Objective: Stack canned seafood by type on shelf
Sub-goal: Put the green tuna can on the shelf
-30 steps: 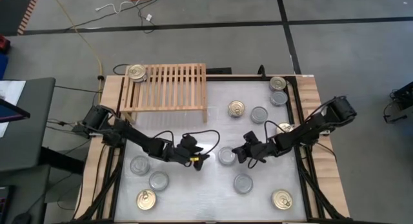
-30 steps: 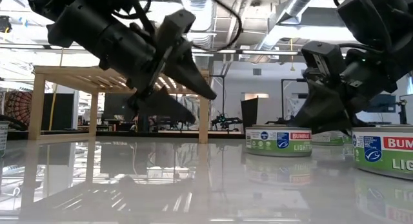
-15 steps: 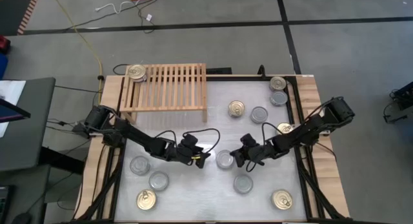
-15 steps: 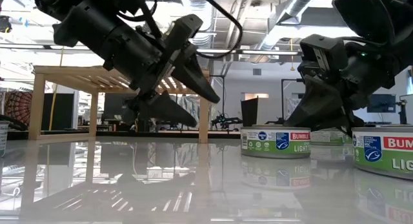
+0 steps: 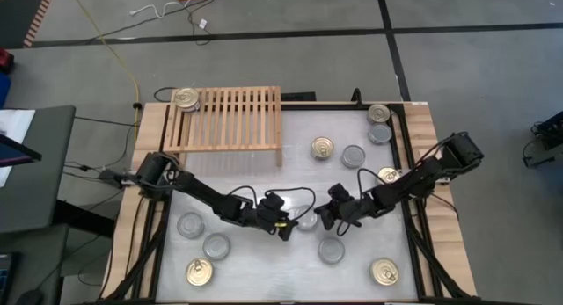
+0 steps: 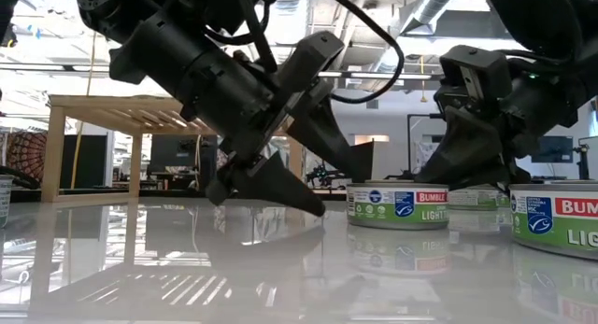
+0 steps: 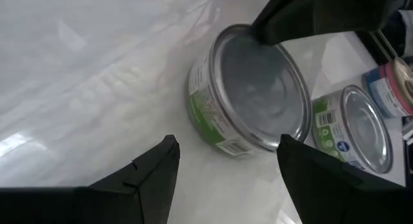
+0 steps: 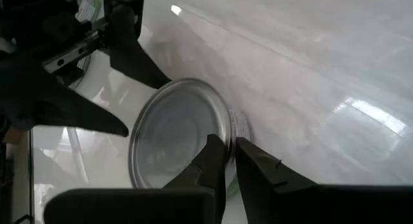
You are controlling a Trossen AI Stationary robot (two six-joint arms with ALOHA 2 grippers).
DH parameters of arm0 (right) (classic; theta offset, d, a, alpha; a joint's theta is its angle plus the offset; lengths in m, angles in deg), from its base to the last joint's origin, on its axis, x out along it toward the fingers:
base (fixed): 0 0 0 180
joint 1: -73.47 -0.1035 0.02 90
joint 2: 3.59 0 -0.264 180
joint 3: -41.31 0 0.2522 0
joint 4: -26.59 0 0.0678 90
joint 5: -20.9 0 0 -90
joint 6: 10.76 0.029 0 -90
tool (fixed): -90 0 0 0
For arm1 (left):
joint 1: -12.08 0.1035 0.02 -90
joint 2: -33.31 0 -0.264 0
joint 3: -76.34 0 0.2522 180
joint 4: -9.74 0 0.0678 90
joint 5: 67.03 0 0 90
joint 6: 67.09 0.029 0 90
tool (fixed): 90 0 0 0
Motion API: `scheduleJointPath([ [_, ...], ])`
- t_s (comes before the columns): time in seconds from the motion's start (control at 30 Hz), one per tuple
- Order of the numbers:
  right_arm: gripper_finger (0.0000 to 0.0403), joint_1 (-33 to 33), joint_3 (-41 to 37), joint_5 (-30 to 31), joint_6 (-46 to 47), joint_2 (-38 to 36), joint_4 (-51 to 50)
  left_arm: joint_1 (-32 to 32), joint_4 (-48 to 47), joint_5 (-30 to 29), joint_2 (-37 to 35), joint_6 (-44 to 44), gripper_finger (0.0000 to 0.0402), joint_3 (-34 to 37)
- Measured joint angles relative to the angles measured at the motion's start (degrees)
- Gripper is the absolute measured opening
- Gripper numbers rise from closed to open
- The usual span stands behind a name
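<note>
A silver-topped tin with a green label (image 5: 307, 220) (image 7: 251, 95) (image 6: 397, 204) stands on the white table between my two grippers. My left gripper (image 5: 281, 227) (image 7: 229, 145) (image 6: 342, 188) is open and low on the tin's left side; its fingers reach toward the tin without touching it. My right gripper (image 5: 322, 216) (image 8: 229, 145) is shut on the tin's right rim. The light-wood shelf (image 5: 233, 120) (image 6: 140, 105) stands at the far left, with one gold-topped tin (image 5: 186, 98) on its far-left corner. My right gripper pinches the tin's rim (image 8: 228, 124) on its right side. One finger (image 8: 210, 161) lies over the silver top and the other (image 8: 255, 166) outside the wall. The fingers come slanting down from the table's right. The tin stands flat on the table.
Loose tins lie around: silver (image 5: 332, 250) (image 5: 353, 156) (image 5: 380, 133) (image 5: 191, 224) (image 5: 216, 245), gold (image 5: 323, 148) (image 5: 379, 112) (image 5: 388, 175) (image 5: 384, 272) (image 5: 200, 272). In the low view another labelled tin (image 6: 561, 217) stands near on the right. A raised frame borders the table.
My left gripper has moved toward the table's right and near edge and dropped lower, up to the silver-topped tin. My right gripper has shifted slightly left, and the tin has slid a little toward the left and near edge.
</note>
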Motion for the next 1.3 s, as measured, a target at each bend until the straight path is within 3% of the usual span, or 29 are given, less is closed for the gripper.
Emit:
scheduleJointPath([
  [0.6,0.0065,-1.98,0.09,-1.60,1.97,-0.02,-0.82,0.16,0.98,-0.13,-0.01,-0.94,0.0251,0.00],
  [0.83,0.0065,-1.94,0.50,-1.38,3.50,3.19,1.49,0.33,0.98,-0.24,-0.03,-1.31,0.0251,0.00],
  [1.3,0.0065,-1.81,0.35,-1.64,0.20,3.15,3.34,0.33,0.05,0.69,-0.03,-1.78,0.0251,-0.02],
])
